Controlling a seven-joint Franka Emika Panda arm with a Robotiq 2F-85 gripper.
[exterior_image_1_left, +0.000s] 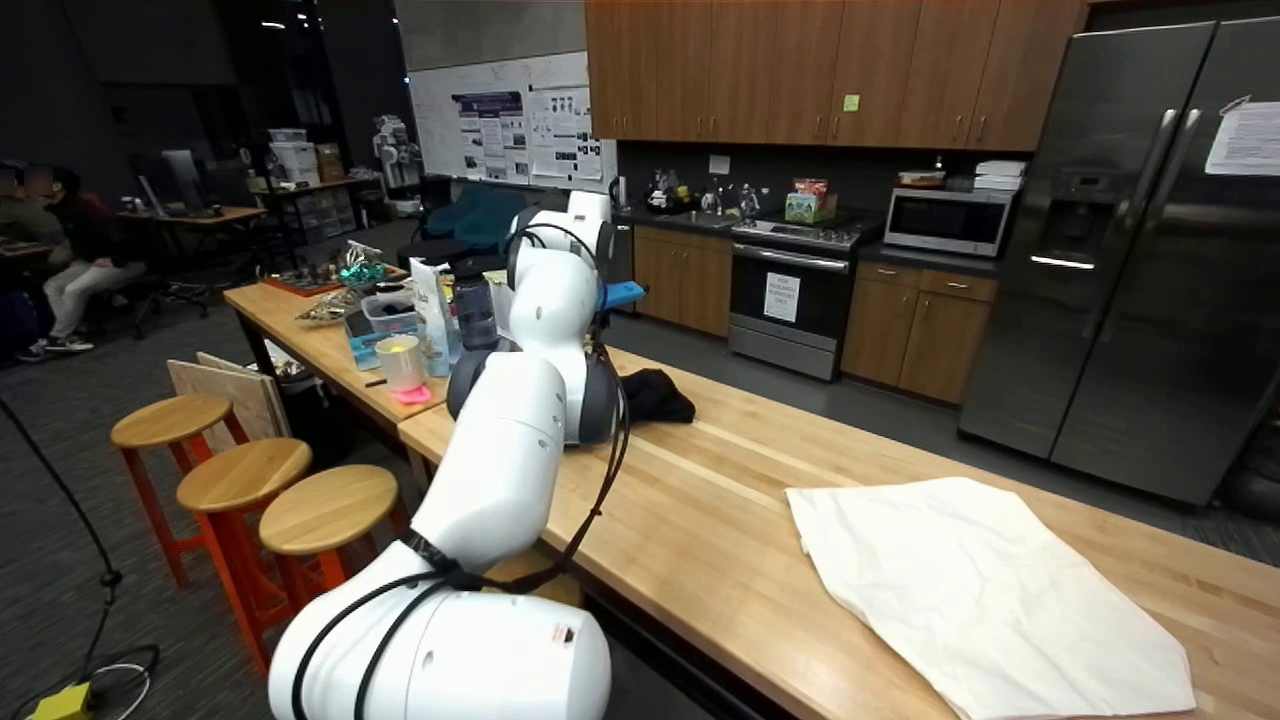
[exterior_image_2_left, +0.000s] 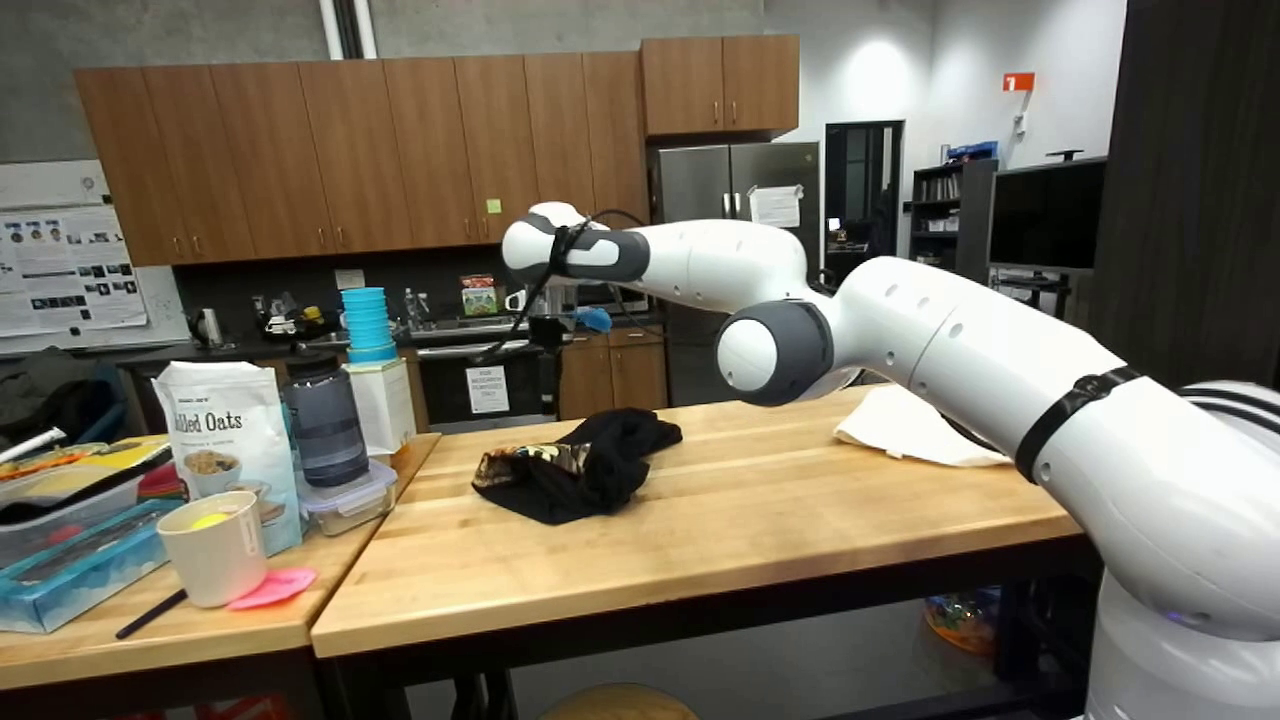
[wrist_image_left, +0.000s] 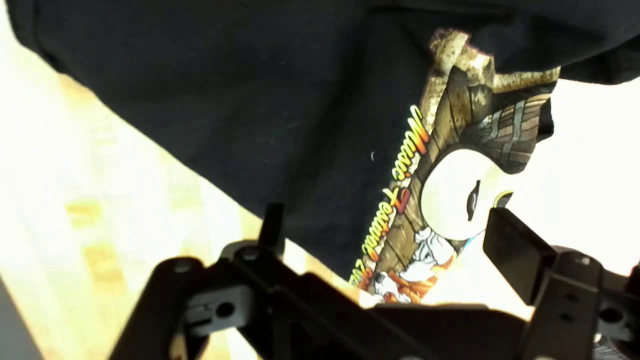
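Note:
A crumpled black cloth with a colourful print lies on the wooden table. It shows in both exterior views (exterior_image_1_left: 655, 396) (exterior_image_2_left: 605, 465) and fills much of the wrist view (wrist_image_left: 225, 100). The print has yellow-orange lettering and cartoon figures. My gripper (wrist_image_left: 395, 240) is open, its two black fingers wide apart, with nothing gripped. It points down above the table and the printed part of the cloth, apart from it. In an exterior view the gripper (exterior_image_2_left: 548, 375) hangs behind the cloth; in the remaining exterior view the arm hides it. A white cloth (exterior_image_1_left: 990, 600) (exterior_image_2_left: 915, 428) lies spread farther along the table.
An adjoining table holds a white mug (exterior_image_2_left: 215, 555), an oats bag (exterior_image_2_left: 225, 430), a dark bottle (exterior_image_2_left: 325, 425), a lidded container (exterior_image_2_left: 350, 505) and a pink item (exterior_image_2_left: 275, 587). Several wooden stools (exterior_image_1_left: 330, 508) stand beside the tables. A stove (exterior_image_1_left: 787, 300) and fridge (exterior_image_1_left: 1090, 250) stand behind.

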